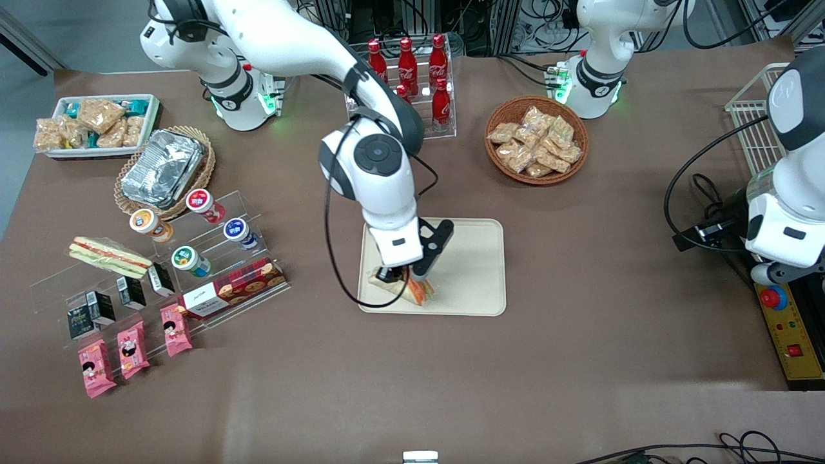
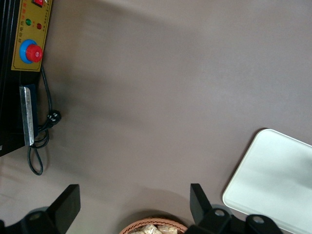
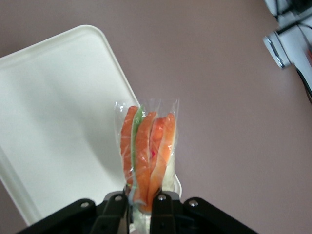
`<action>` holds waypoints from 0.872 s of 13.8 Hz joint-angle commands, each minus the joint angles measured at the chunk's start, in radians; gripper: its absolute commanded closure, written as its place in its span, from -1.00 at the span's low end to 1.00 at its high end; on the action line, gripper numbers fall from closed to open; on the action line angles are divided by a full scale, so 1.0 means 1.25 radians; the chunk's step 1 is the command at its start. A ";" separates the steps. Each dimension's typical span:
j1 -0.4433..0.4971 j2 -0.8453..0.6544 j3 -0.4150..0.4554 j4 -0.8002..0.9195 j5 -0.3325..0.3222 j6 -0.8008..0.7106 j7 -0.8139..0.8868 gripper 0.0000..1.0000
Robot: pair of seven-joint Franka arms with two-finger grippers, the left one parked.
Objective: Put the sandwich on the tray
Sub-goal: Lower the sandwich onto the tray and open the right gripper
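Clear wrap covers the sandwich [image 3: 148,156], its orange-red and green filling standing edge-up. The gripper [image 3: 141,204] has its fingers pinched tight on the wedge over the cream tray [image 1: 474,270], near the tray's corner at about seven o'clock in the front view. Only that front view shows the pale bread; the wrist view shows the filling stripes.

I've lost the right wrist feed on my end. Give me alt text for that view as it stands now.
The pincer is shut on the wrapped sandwich, whose orange-red and green filling edge faces the camera. Below it lies the cream tray on the brown table; the sandwich hangs over the tray's rounded corner.
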 commanded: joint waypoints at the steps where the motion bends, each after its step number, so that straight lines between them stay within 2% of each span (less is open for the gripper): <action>1: 0.016 0.007 -0.009 -0.029 -0.002 0.059 -0.068 0.99; 4: 0.027 0.035 -0.005 -0.064 -0.002 0.086 -0.166 0.97; 9: 0.025 0.103 -0.003 -0.075 0.001 0.196 -0.172 0.97; 12: 0.023 0.115 -0.002 -0.075 0.003 0.213 -0.172 0.97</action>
